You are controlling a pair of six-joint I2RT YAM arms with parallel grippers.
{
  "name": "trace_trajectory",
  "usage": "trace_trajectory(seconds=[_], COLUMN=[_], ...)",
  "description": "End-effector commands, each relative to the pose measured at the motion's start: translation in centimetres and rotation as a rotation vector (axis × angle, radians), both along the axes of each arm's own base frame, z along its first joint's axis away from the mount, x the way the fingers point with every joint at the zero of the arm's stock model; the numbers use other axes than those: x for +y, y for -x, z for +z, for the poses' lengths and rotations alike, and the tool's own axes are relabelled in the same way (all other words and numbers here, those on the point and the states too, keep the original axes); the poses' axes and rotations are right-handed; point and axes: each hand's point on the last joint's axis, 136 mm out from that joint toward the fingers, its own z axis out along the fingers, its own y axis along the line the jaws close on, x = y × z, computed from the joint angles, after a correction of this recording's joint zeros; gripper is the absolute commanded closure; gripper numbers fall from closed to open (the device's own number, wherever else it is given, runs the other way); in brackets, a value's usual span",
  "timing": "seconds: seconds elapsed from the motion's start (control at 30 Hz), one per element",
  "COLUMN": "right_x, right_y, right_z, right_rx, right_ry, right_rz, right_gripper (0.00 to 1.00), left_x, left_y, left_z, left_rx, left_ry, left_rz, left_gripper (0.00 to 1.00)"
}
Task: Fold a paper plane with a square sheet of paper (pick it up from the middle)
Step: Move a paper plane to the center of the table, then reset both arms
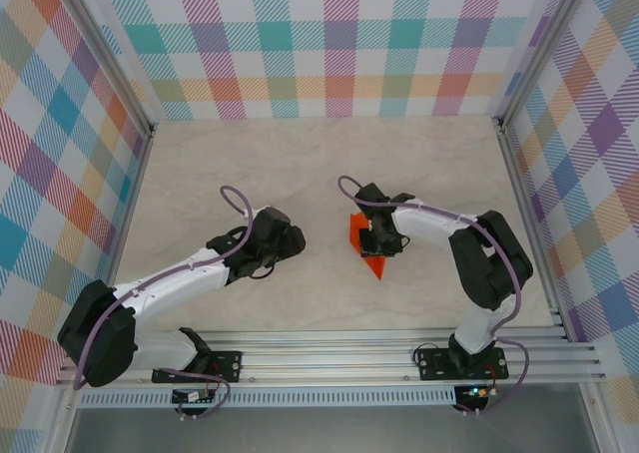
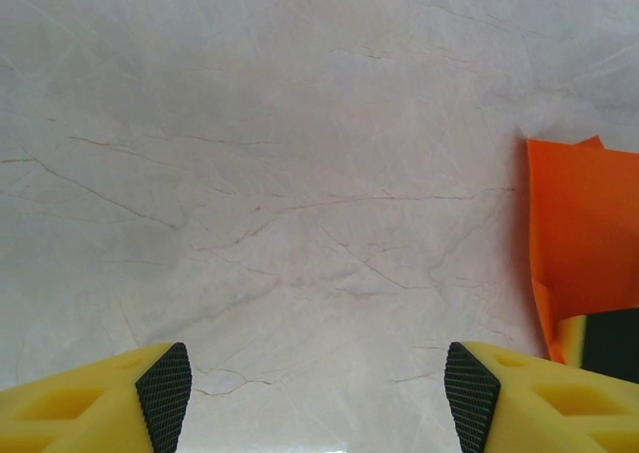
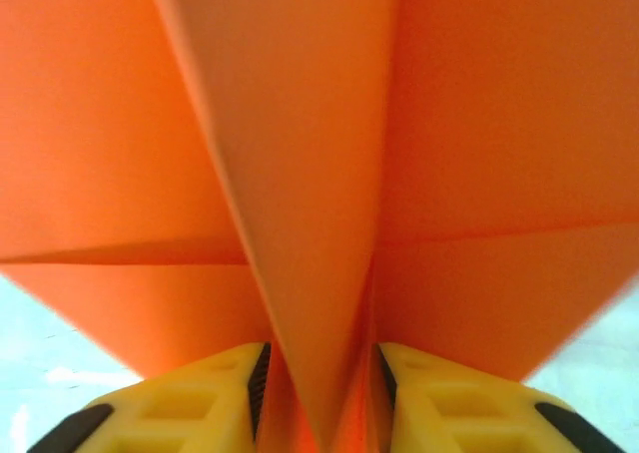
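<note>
Right gripper (image 3: 319, 398) is opening to let go of the paper plane (image 3: 300, 174), its centre ridge still between the jaws, around the middle of the table (image 1: 300, 164) (sharp tip toward the arm bases). Left gripper (image 2: 319, 393) hangs wide open, holding nothing, with the orange fold just to its right.

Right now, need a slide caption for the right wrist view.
Right fingers open to let go of the folded orange paper plane's centre ridge, flaps spread either side.
</note>
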Motion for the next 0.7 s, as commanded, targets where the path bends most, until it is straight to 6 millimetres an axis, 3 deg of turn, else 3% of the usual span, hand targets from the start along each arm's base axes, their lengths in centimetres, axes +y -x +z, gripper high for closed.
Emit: trace_trajectory(seconds=[0.0,0.13,0.27,0.5,0.67], right_x=[0.2,-0.7,-2.4,-10.3,-15.4], right_y=[-0.3,-0.3,-0.5,-2.0,-3.8], right_z=[4.0,6.8,9.5,14.0,12.8], right_rx=[-0.092,-0.178,-0.298,-0.630,-0.730], right_ry=[-0.048,-0.053,-0.035,0.169,0.287], right_rz=[0.021,0.014,-0.022,-0.214,-0.301], right_gripper=[0.56,0.41,0.35,0.16,0.12], left_x=[1.5,2.5,3.6,6.0,7.8], left_y=[-0.3,-0.5,-0.5,-0.3,-0.2], left_z=[0.6,1.1,1.5,2.1,2.8], left_rx=[-0.023,-0.054,-0.075,-0.141,-0.189], left_ry=[-0.050,-0.090,-0.127,-0.193,-0.250], left_rz=[0.031,0.045,0.065,0.105,0.128], left_gripper=[0.29,0.28,0.27,0.21,0.09])
